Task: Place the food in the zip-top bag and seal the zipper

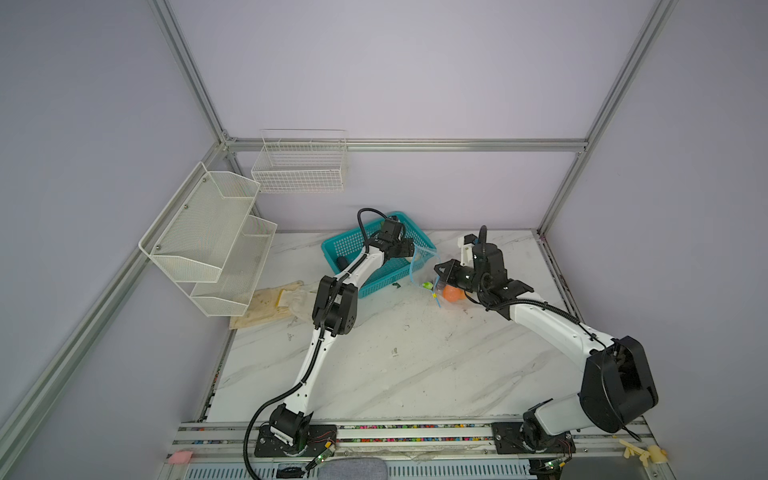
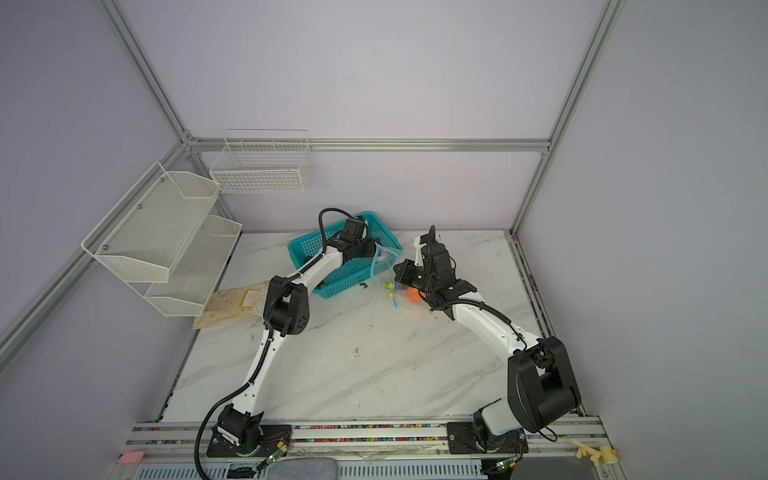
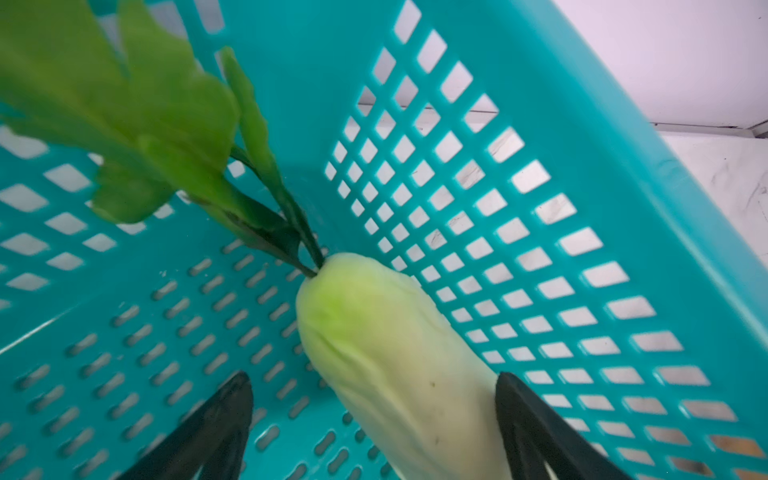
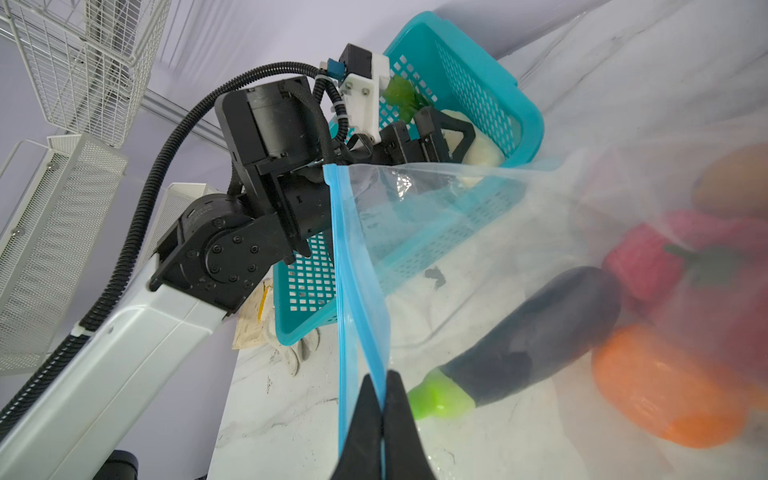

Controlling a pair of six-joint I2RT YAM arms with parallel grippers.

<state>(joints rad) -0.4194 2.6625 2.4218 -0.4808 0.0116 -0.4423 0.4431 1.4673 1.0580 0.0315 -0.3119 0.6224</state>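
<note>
Currently: left gripper (image 3: 374,380), jaws apart, straddling white radish in teal basket (image 3: 582,124), far edge of table (image 1: 395,374); right gripper (image 4: 379,382) clamped on zipper (image 4: 343,270).

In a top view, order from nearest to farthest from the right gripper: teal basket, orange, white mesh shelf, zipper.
1. zipper, pinched in the right gripper.
2. orange, close beside it.
3. teal basket, to its left.
4. white mesh shelf, on the far left wall.
</note>
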